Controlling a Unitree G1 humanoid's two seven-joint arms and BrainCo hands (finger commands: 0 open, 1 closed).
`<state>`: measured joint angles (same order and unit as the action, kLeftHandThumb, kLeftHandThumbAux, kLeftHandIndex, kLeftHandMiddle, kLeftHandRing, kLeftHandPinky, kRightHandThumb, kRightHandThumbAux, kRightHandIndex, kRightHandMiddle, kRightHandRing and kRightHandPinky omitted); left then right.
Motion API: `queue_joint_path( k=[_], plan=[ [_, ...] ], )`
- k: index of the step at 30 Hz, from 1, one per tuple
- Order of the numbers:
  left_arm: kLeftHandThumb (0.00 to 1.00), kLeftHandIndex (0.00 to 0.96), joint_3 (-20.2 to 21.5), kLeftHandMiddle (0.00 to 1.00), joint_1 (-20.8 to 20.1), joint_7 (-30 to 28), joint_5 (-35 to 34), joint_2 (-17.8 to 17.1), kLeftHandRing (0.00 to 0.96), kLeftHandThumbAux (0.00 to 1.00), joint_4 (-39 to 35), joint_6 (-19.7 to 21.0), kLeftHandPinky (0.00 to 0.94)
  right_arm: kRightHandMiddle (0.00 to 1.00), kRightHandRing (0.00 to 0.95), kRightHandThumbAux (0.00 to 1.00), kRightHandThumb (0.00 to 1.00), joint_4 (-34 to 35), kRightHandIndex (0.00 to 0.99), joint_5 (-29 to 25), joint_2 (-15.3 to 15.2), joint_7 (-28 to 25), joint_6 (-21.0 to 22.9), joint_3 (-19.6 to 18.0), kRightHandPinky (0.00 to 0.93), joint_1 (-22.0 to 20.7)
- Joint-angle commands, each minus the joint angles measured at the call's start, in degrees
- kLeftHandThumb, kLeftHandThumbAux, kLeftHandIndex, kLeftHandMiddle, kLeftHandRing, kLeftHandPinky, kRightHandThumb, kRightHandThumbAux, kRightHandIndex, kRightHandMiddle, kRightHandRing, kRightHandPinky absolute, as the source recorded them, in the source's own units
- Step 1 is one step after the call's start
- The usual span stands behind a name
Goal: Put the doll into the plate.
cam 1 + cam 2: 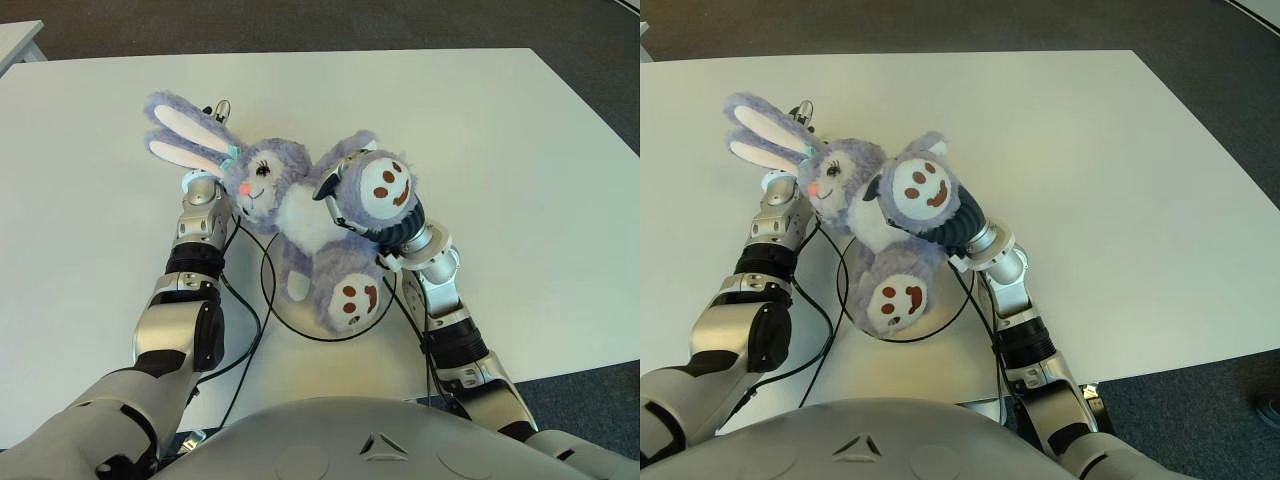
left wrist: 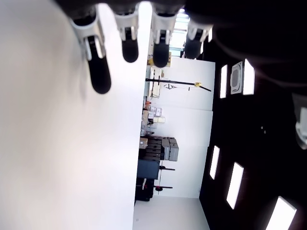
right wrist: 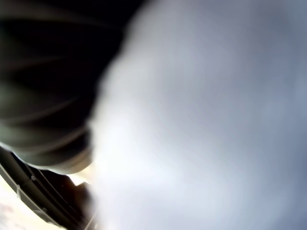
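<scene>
doll: soft, light, floppy plush | my right hand clasps its leg, frame centre | left hand spread, empty | plate beneath

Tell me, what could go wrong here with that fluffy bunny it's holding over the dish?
The right hand grips only one foot of the doll, so the floppy body could slip out or swing as it comes down. The doll looks larger than the plate, whose rim barely shows beneath it; the head and ears may end up hanging over onto the table. The left hand sits under the ears with fingers straight, and could snag them.
</scene>
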<state>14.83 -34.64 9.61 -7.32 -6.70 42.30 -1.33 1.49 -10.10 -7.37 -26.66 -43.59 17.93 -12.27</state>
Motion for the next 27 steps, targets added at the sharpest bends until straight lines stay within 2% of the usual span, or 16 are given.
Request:
queue_joint_path(
  k=[1,16,27],
  plan=[
    [0.000,0.000,0.08,0.098,1.83,1.01,0.11,0.39,0.069,0.411,1.18,2.21,0.000,0.826,0.816,0.714,0.711,-0.10,0.440,-2.72,-1.69,-1.81,3.26,1.14,0.826,6.99],
    [0.000,0.000,0.06,0.094,1.81,0.69,-0.02,0.60,0.065,0.409,1.34,1.72,0.000,0.814,0.806,0.714,0.708,5.09,0.440,-1.28,-3.29,-2.03,7.63,1.53,0.810,9.57],
    [0.000,0.000,-0.03,0.091,1.88,0.93,0.11,0.66,0.065,0.413,1.07,1.83,0.000,0.826,0.815,0.714,0.709,4.27,0.440,0.15,-2.81,-1.71,9.39,1.44,0.822,9.78]
  ],
)
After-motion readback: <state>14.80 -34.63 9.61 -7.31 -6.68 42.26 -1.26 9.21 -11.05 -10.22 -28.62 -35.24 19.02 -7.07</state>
